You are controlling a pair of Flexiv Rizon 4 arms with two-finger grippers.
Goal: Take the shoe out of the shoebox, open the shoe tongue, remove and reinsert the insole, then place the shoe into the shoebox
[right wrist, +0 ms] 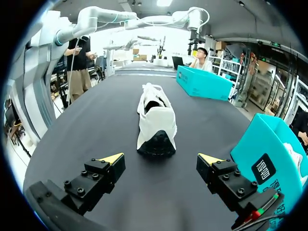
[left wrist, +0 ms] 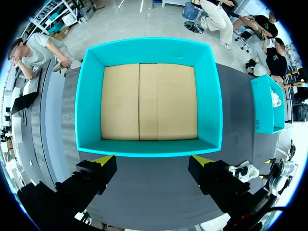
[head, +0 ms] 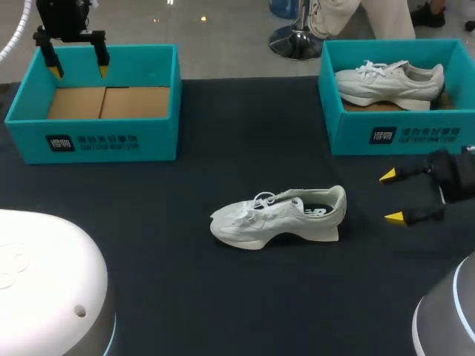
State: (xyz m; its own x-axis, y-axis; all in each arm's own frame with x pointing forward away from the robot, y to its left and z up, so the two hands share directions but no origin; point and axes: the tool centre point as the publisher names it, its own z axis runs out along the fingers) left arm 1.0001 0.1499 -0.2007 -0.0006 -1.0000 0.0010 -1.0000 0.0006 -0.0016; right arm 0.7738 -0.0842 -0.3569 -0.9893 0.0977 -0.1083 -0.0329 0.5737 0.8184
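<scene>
A white shoe lies on its sole in the middle of the black table, toe to the left and heel to the right. In the right wrist view the shoe sits ahead of my open right gripper, heel toward it, a short gap between them. My right gripper hangs just right of the heel, fingers empty. The left teal shoebox at the back left is empty, its cardboard floor showing. My left gripper hovers open above its near wall.
A second teal shoebox at the back right holds another white shoe. My robot's white body fills the lower left, another rounded part the lower right.
</scene>
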